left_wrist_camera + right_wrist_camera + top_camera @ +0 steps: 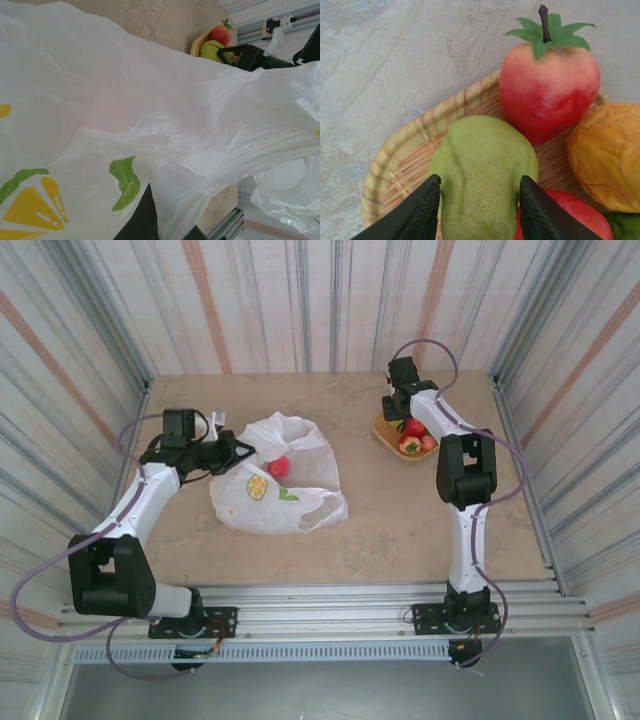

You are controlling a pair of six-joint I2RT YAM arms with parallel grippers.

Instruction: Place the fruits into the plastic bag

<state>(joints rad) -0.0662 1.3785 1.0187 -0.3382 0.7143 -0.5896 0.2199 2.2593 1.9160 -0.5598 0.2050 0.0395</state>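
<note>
Tabletop | crinkly white plastic bag pinched by left gripper | right gripper spread around green fruit

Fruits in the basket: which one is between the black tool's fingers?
The green fruit, straddled by the right tool. The red leafy-topped fruit lies beyond it, the orange one to the side.

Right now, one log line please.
left hand: shut on plastic bag | right hand: astride green fruit | bagged: one red fruit
</note>
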